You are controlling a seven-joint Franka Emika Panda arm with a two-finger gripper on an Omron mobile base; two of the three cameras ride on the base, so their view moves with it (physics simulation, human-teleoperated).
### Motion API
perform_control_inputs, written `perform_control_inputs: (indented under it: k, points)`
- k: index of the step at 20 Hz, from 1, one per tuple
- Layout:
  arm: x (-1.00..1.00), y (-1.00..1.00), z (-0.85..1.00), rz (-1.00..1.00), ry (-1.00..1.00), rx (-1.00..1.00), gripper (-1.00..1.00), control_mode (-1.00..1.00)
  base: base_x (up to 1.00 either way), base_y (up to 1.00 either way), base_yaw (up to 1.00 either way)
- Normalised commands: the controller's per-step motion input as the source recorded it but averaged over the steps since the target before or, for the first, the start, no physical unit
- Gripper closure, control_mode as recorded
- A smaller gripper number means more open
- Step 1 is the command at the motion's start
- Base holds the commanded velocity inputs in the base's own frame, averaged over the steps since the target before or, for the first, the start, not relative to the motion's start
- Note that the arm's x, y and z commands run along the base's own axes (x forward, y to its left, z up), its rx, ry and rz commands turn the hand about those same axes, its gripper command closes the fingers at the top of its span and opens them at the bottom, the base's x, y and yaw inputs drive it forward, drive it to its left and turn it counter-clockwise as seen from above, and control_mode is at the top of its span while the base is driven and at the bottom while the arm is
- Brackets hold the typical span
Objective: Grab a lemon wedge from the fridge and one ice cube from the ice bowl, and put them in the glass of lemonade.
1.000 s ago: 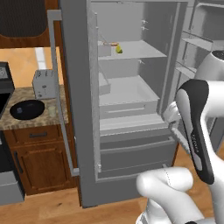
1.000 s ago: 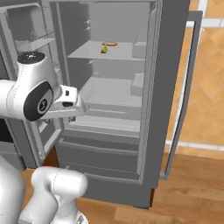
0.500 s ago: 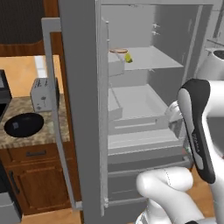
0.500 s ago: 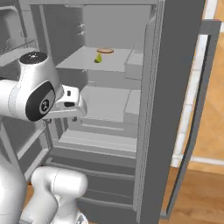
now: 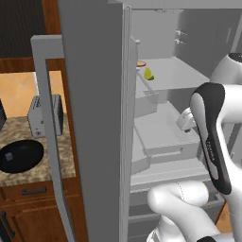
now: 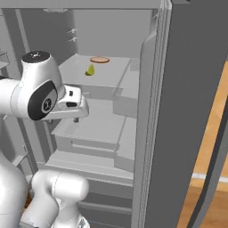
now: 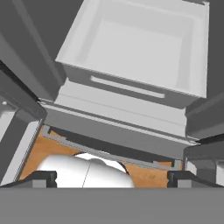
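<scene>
In the left base view the fridge (image 5: 94, 118) is seen open, the lemon wedge (image 5: 149, 74) untaken on a shelf above and beyond the hand; the ice bowl (image 5: 20, 156) lies far to the side. In the right base view the wedge (image 6: 90, 70) sits above the hand. In the hand view the gripper (image 7: 112, 178) is spread wide and empty; nothing is judged done yet.

occlusions and crops

fridge (image 5: 94, 118) door blocks the toaster's (image 5: 45, 115) right side and the bench (image 5: 33, 172) beyond. ice bowl (image 5: 20, 156) cut at left edge. hand (image 7: 111, 177) fingertips barely visible, spread unclear. flat orange item (image 5: 141, 63) half hidden behind door edge.
</scene>
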Motion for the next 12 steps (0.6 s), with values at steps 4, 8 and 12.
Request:
perform_control_inputs:
  k: [4,8,12]
  points:
    - [0.00,0.00,0.07,0.00,-0.12,0.05,-1.00,-1.00,0.07,0.00,0.00]
    - [0.00,0.03,0.40,0.00,-0.31,0.18,-1.00,-1.00,0.00,0.00,0.00]
    - [-0.15,0.05,0.43,0.01,-0.35,0.18,-1.00,-1.00,0.00,0.00,0.00]
